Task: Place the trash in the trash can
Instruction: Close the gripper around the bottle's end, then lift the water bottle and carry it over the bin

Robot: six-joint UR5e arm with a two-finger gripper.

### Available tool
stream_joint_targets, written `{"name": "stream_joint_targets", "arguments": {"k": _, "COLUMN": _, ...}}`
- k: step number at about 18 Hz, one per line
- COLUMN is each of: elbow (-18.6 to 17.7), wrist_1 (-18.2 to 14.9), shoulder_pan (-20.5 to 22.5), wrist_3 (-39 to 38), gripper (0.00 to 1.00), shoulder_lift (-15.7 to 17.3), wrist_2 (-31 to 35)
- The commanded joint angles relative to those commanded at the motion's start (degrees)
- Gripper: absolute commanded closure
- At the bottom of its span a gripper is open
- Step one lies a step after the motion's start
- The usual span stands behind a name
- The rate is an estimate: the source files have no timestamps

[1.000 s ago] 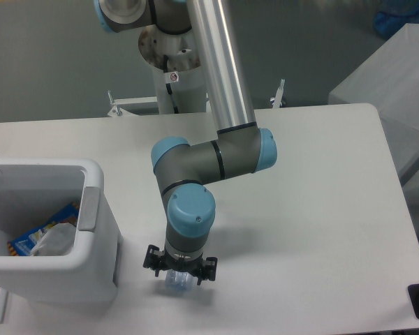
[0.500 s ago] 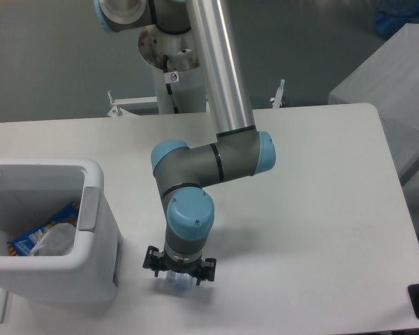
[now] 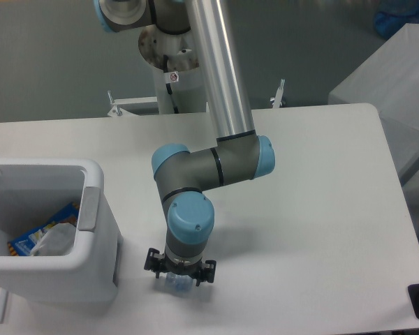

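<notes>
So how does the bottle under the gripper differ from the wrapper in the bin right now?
The bottle lies on the table, outside the trash can; the wrapper is already inside it. The bottle is mostly hidden under the gripper, while the wrapper shows openly, resting against a blue-and-yellow packet. The bottle looks clear with a bluish tint, the wrapper whitish and crumpled. Both are see-through plastic.

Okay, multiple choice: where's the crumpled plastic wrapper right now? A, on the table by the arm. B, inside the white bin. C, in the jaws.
B: the crumpled wrapper lies inside the white bin, on top of a blue-and-yellow packet.
</notes>
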Motion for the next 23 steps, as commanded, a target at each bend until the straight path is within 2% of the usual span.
{"name": "stream_joint_targets", "arguments": {"k": 6, "elbow": 0.0, "wrist_1": 0.1, "shoulder_pan": -0.1, "wrist_3": 0.0, "gripper": 0.40, "shoulder_lift": 0.6, "wrist_2": 0.2}}
{"name": "stream_joint_targets", "arguments": {"k": 14, "elbow": 0.7, "wrist_1": 0.1, "shoulder_pan": 0.0, "wrist_3": 0.1, "gripper": 0.43, "shoulder_lift": 1.8, "wrist_2": 0.1}}
{"name": "stream_joint_targets", "arguments": {"k": 20, "elbow": 1.8, "wrist_1": -0.2, "shoulder_pan": 1.1, "wrist_3": 2.8, "gripper": 0.43, "shoulder_lift": 5.0, "wrist_2": -0.5}}
{"name": "stream_joint_targets", "arguments": {"k": 23, "elbow": 2.5, "wrist_1": -0.2, "shoulder_pan": 2.8, "wrist_3": 3.3, "gripper": 0.43, "shoulder_lift": 6.4, "wrist_2": -3.6}}
